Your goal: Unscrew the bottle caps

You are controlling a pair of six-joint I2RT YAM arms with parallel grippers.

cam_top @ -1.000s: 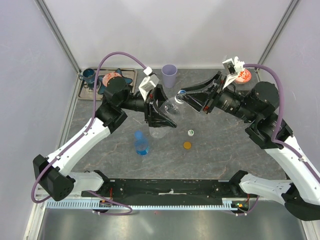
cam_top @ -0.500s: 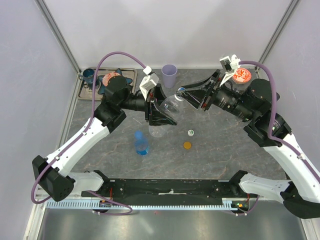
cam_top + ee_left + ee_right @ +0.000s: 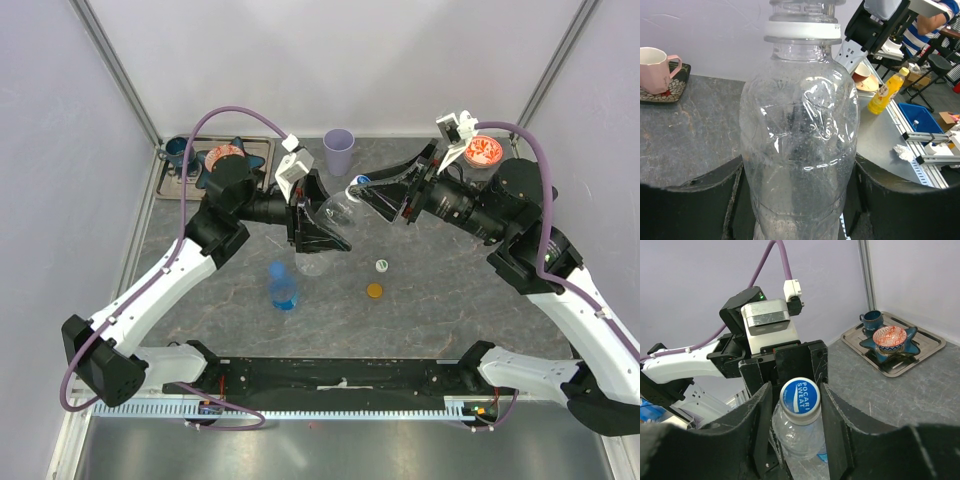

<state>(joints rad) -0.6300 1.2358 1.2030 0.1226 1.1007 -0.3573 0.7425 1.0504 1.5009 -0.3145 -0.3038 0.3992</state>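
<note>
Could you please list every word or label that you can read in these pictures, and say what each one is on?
"POCARI SWEAT": on the blue-topped round plastic cap of the clear plastic bottle.
Label on the yellow drink bottle in the background: too blurred to read.
Nothing else is legible.

— What encloses it?
— Pale lilac walls (image 3: 330,60), with metal posts (image 3: 115,65) in the upper corners.
— And underneath?
— A grey marbled table (image 3: 440,300); a steel tray (image 3: 262,150) sits upper left.
</note>
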